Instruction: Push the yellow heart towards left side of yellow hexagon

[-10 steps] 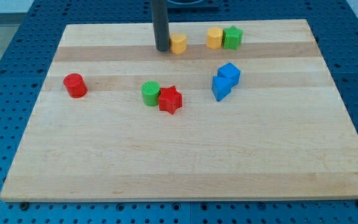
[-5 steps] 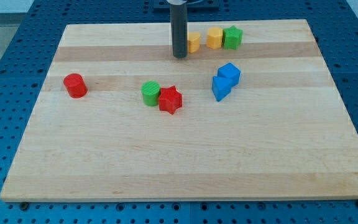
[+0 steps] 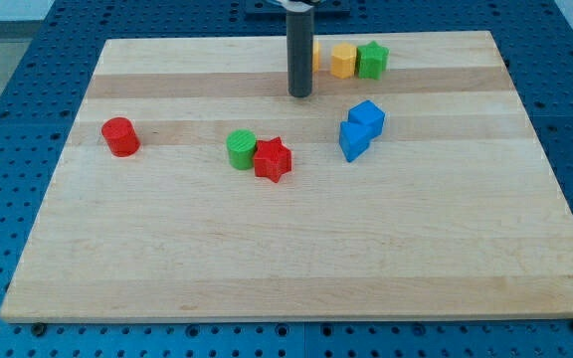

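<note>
No jaws on this rig, just the rod; nothing is held. My tip sits on the surface at the far side. Yellow heart is mostly hidden behind the rod, just left of the yellow hexagon, gap unclear. Green star touches the hexagon's right. Tip is nearer than the heart.

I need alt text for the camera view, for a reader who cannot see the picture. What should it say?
My tip rests on a wooden board near the view's top, just left of a yellow heart that sits close beside a yellow hexagon and a green star. Lower down lie a red cylinder, a green cylinder touching a red star, and two blue blocks.
</note>
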Controlling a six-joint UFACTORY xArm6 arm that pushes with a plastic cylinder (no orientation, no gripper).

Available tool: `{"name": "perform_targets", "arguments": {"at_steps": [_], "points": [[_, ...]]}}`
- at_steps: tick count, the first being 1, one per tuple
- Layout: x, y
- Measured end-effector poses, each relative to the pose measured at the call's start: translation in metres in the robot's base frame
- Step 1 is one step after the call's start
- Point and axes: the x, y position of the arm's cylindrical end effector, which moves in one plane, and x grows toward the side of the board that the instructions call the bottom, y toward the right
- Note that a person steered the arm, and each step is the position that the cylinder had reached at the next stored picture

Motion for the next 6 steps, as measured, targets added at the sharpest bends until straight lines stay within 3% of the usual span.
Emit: {"name": "perform_targets", "arguments": {"at_steps": [1, 3, 6], "points": [[-0.018, -0.042], [-0.088, -0.062], [-0.089, -0.022]]}}
